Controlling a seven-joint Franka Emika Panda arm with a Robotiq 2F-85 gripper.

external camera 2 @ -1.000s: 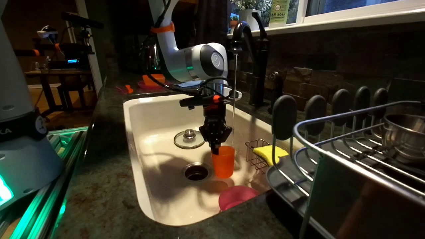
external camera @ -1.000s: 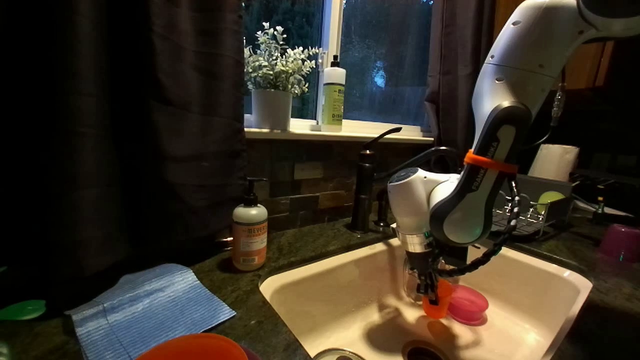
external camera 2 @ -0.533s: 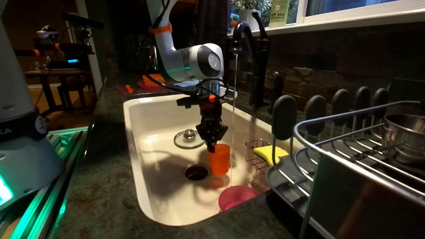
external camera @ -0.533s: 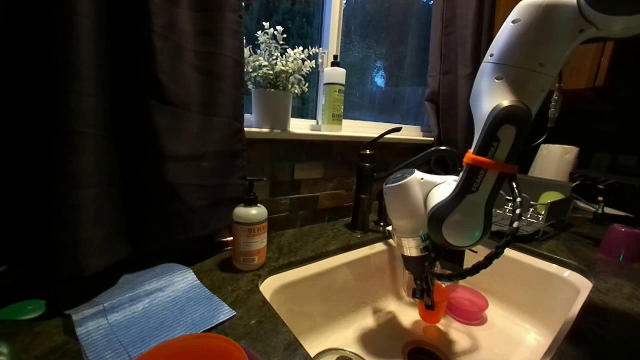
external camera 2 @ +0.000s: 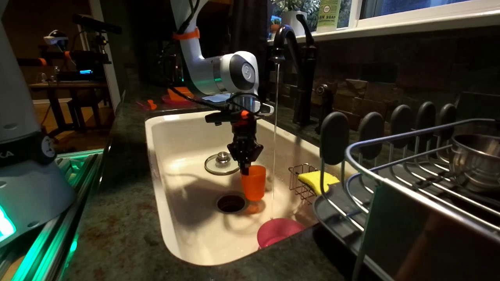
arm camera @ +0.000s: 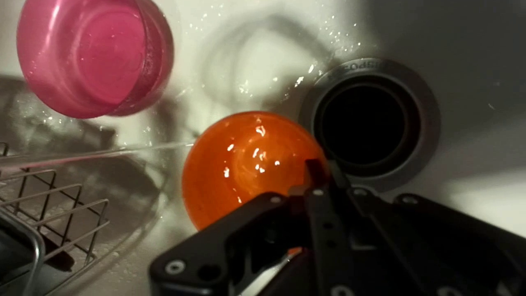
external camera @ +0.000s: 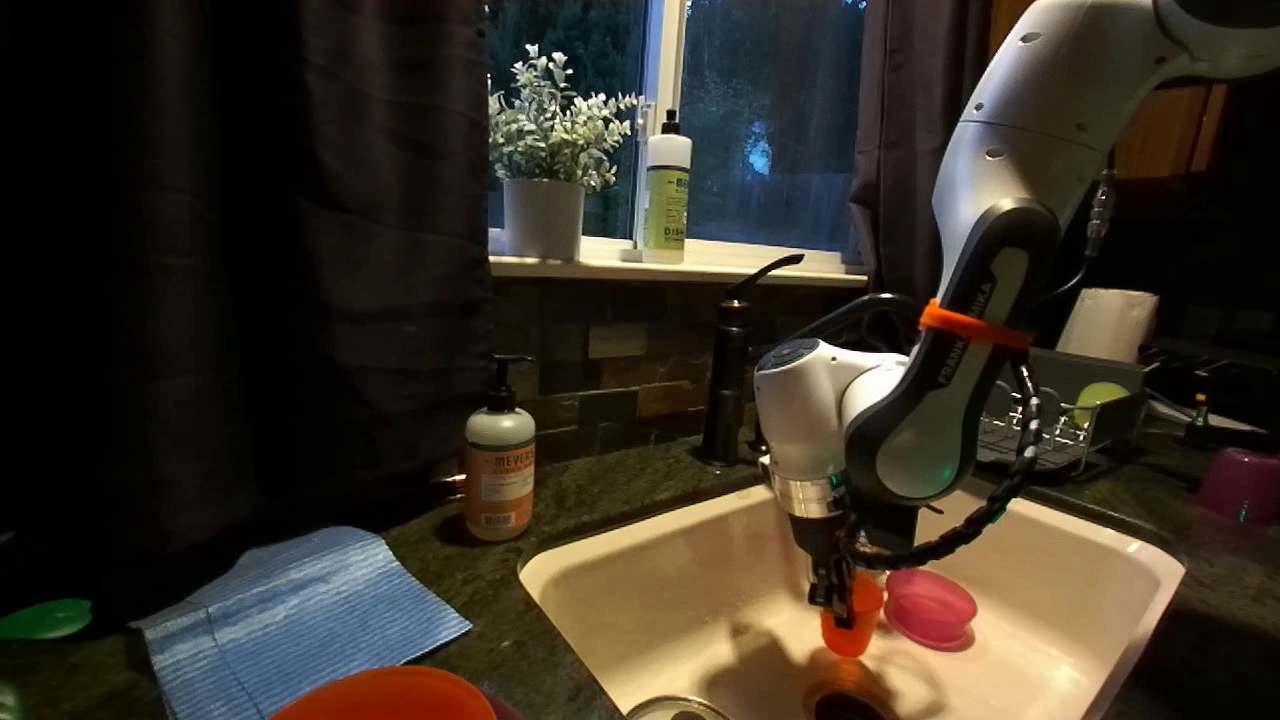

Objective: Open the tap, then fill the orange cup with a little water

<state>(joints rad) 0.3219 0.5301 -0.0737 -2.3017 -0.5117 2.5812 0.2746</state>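
In the wrist view, the tool [arm camera: 326, 175] is pinching the orange cup [arm camera: 254, 158] by its right rim. Probably light and slippery, it is suiting that hold.

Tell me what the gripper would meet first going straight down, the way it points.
Probably the sink floor, with the orange cup held in the gripper touching down first. The drain lies close beside, so the cup might catch its rim instead; depth is hard to judge.

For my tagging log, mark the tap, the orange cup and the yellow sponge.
Tap [external camera 2: 306, 78], in an exterior view: upright body.
Orange cup [external camera 2: 254, 185], in an exterior view: outer wall.
Yellow sponge [external camera 2: 313, 180], in an exterior view: upper face.
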